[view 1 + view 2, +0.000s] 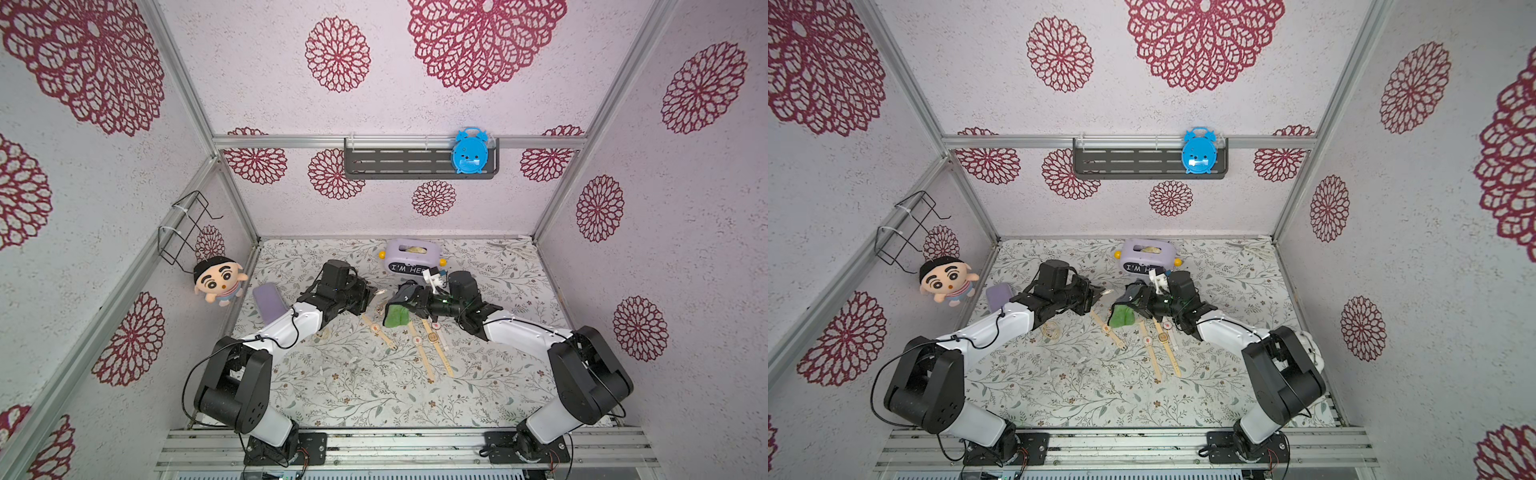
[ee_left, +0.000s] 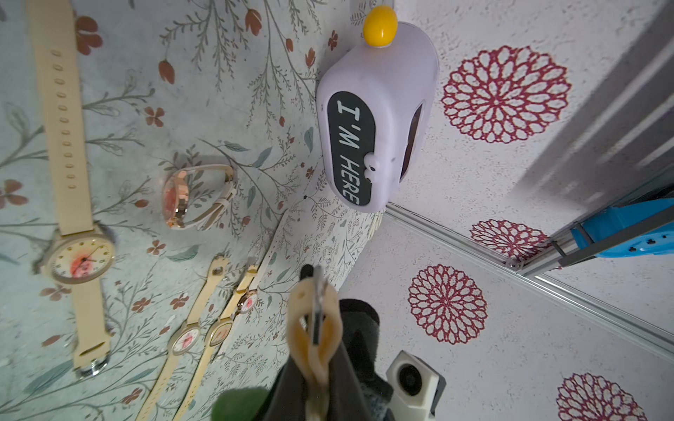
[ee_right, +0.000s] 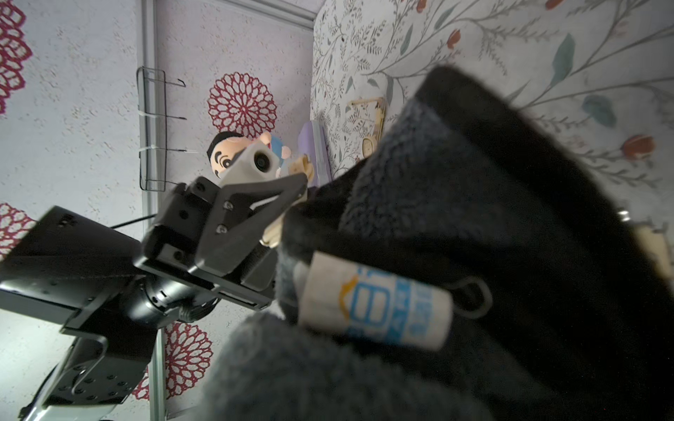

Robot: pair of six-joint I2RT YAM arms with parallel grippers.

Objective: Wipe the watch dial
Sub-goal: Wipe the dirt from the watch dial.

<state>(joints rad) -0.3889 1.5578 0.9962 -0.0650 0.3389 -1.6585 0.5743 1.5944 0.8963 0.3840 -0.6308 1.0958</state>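
Watch: beige-strap wristwatch [image 2: 316, 310], lifted off the table, pinched at the tip of the L gripper [image 1: 372, 293]. It sits mid-table, on the robot's side of the lilac "I'M HERE" box [image 2: 379, 109].
Watch axis: strap is doubled into a loop running out along the L gripper's reach. The L wrist cam sees the case edge-on, so the dial faces sideways to that cam. Twd the cloth or away: can't tell.
L gripper: jaws narrow, clamped on the wristwatch. A bit of beige strap pokes out betw the fingers in the R wrist view.
Cloth: dark grey/green fleece cloth [image 1: 395, 318] w/ a white label, directly opposite the wristwatch on its R side. Just beside it; contact can't be confirmed.
R gripper [image 1: 402, 299]: closed on the fleece cloth, fingertips buried in it.
Key relation: grippers point tip to tip w/ the wristwatch betw them. The R arm carries the wiper, so it's prob. the mover while L steadies.
Next move (est.): short push of the cloth twd L, then rub. Needs the dial square to the cloth.
Spare watches [image 1: 417, 340]: several lie flat on the floral table [image 1: 478, 374], nearer the robot's base, not involved.
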